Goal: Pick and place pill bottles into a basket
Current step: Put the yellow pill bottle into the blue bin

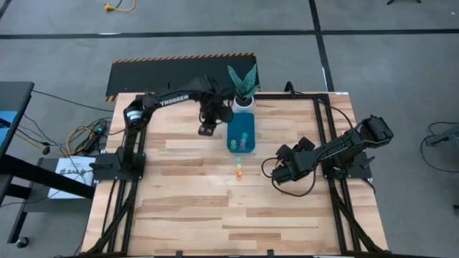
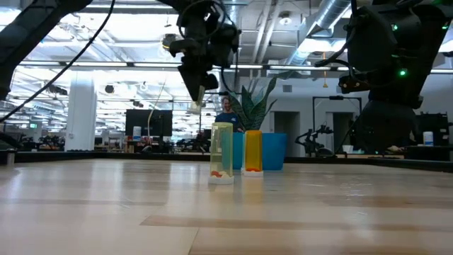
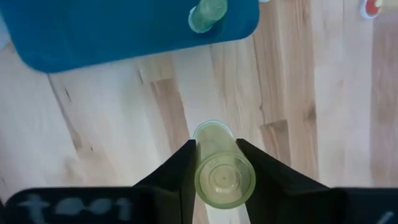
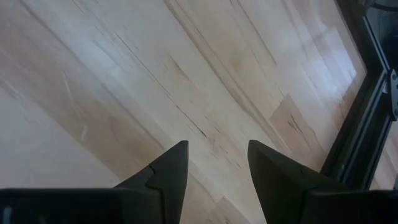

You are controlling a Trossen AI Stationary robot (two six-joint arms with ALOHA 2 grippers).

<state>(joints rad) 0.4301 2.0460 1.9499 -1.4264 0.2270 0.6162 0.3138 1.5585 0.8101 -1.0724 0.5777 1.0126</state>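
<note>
Left tool (image 3: 214, 163) clamps pale green pill bottle (image 3: 222, 177), raised above bench (image 1: 186, 208), just left of teal basket (image 1: 231, 140). Basket at far middle, few bottles inside (image 1: 244, 140). Two bottles (image 1: 238, 170) upright on bench, near side of basket. Right tool (image 4: 217, 163) spread, empty, low over right of bench.

Pill bottles (image 1: 244, 141) in basket (image 1: 232, 132)

Table top and surroundings, non-task items only.
Light wood plank table (image 1: 186, 208) on grey floor. White pot with a green plant (image 1: 243, 92) at the far edge, near the middle. Black mat with striped edge (image 1: 158, 75) on the floor beyond. A person (image 2: 226, 108) stands far back in the room.
</note>
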